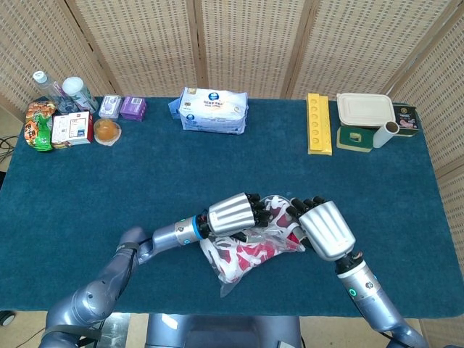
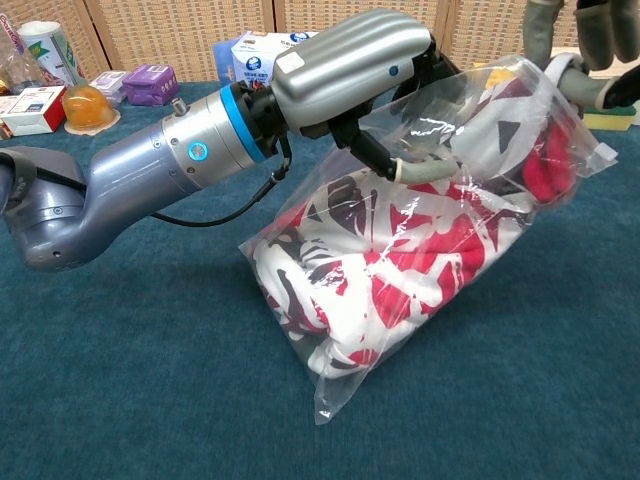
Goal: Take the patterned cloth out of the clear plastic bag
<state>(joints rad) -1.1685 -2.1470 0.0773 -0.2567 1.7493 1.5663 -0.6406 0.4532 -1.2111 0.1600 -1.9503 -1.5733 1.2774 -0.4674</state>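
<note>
The clear plastic bag (image 2: pixel 345 385) lies tilted on the blue table, its bottom corner on the cloth surface and its mouth lifted to the upper right. Inside is the patterned cloth (image 2: pixel 390 265), red, white and black, bunched up; it also shows in the head view (image 1: pixel 243 255). My left hand (image 2: pixel 345 55) grips the bag's upper left side edge, its thumb showing through the plastic. My right hand (image 1: pixel 324 229) sits at the mouth's far side; its fingers (image 2: pixel 590 25) hang over the rim and its thumb presses the cloth there.
Along the back edge stand a pack of wipes (image 1: pixel 213 110), a yellow tray (image 1: pixel 318 123), a white lunch box (image 1: pixel 365 111) and green tin. Bottles, snack packs and small purple boxes (image 1: pixel 121 107) crowd the back left corner. Blue table cloth (image 1: pixel 145 181) surrounds the bag.
</note>
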